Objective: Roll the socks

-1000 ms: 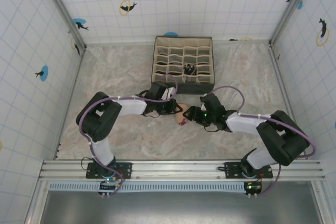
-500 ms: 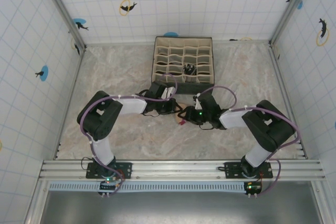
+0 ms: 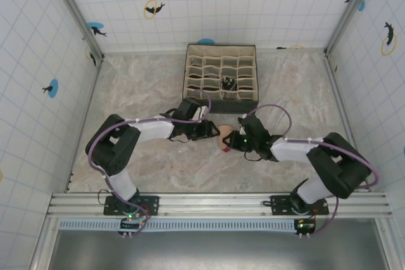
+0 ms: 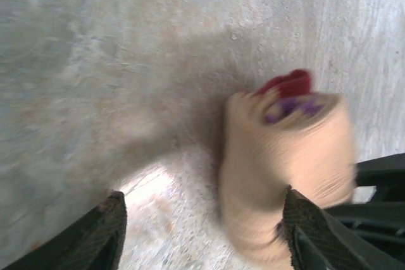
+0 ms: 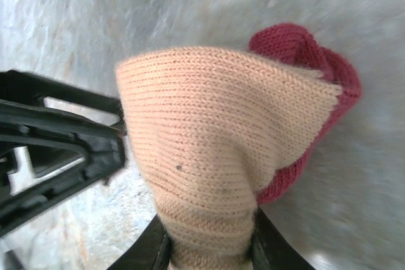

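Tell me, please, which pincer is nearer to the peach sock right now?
Right. The right pincer is shut on the peach sock, with the fabric squeezed in its grip. The left pincer is open, with the sock close against one side of its gap, unclamped.

Black-and-white jointed left arm (image 3: 152, 129), matching right arm (image 3: 291, 150), looping purple cables (image 3: 273, 105), black base mounts (image 3: 130, 204), small green indicator lights (image 3: 130, 217)

The peach sock (image 5: 209, 137) is matt, ribbed knit cloth; the table (image 4: 95, 61) is smooth, mottled, stone-like.
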Robot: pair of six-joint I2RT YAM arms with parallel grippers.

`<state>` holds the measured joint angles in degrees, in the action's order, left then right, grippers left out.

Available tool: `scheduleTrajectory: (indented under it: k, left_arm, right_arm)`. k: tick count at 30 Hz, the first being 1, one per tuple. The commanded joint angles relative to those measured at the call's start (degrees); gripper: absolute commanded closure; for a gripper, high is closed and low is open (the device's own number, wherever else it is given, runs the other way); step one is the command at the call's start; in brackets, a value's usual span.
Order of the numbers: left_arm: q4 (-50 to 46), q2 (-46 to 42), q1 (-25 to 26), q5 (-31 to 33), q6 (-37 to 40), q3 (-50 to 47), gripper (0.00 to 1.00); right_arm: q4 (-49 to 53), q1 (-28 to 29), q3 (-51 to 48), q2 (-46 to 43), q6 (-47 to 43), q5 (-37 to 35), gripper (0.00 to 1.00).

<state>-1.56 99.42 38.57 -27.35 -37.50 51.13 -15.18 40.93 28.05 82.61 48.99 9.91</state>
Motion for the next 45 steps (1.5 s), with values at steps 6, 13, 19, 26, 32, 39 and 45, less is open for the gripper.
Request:
scheduleTrajectory:
  k: [6, 13, 19, 26, 32, 39, 45]
  left_arm:
    - [-18.43, -7.91, -5.23, 10.02, 7.12, 11.33, 0.25]
    - [-21.62, -7.4, -16.24, 12.0, 11.33, 17.14, 0.29]
    - [-22.68, -0.9, -18.92, 12.41, 14.19, 23.16, 0.39]
    - [-22.85, 4.31, -18.89, 12.01, 14.22, 24.58, 0.54]
    - [-22.68, 5.31, -18.88, 10.01, 13.01, 21.16, 0.79]
    - [-22.78, 0.53, -18.31, 9.83, 12.27, 16.34, 0.9]
    - [-23.86, -3.99, -16.94, 9.4, 10.34, 12.59, 0.95]
  right_arm:
    - [8.56, 0.66, -0.95, -14.65, -11.49, -14.42, 1.0]
    - [9.34, 1.67, -1.77, -22.3, -15.37, -19.84, 1.0]
    - [10.35, 1.88, -1.69, -23.68, -15.42, -20.09, 1.0]
    - [12.82, 1.97, -1.26, -25.17, -16.09, -21.46, 1.0]
    - [11.23, 2.52, -0.24, -25.51, -18.84, -21.26, 1.0]
    - [7.31, 5.2, 3.23, -22.38, -24.12, -24.54, 1.0]
    - [1.91, 7.82, 6.51, -17.37, -29.38, -26.76, 1.0]
